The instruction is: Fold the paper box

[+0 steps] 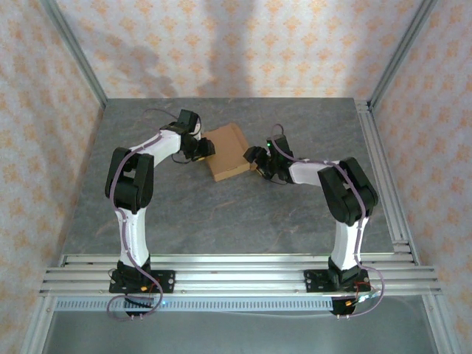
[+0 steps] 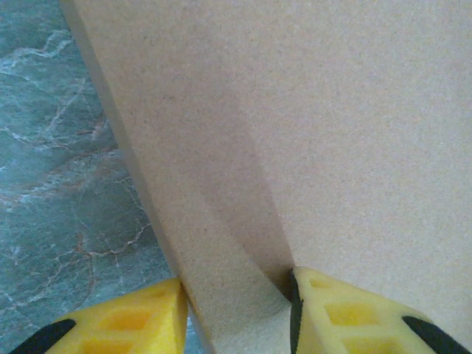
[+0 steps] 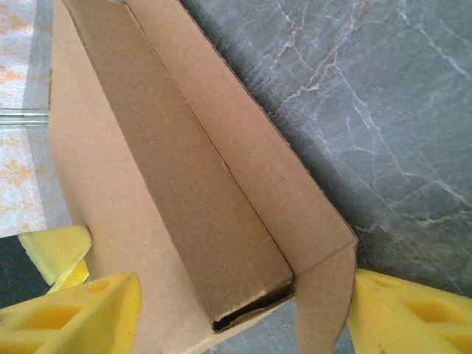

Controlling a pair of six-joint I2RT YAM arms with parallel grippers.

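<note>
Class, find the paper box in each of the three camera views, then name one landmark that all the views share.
Top external: paper box just above picture centre, mid-table.
Left wrist: paper box close up, across the centre and right.
Right wrist: paper box open, running from upper left to bottom centre.
Shared landmark: grey marbled tabletop under the box.

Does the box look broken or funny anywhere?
Not broken. The paper box just looks half-done: at its near corner in the right wrist view, a dark gap shows under the inner wall, so that fold isn't tucked flat.
</note>
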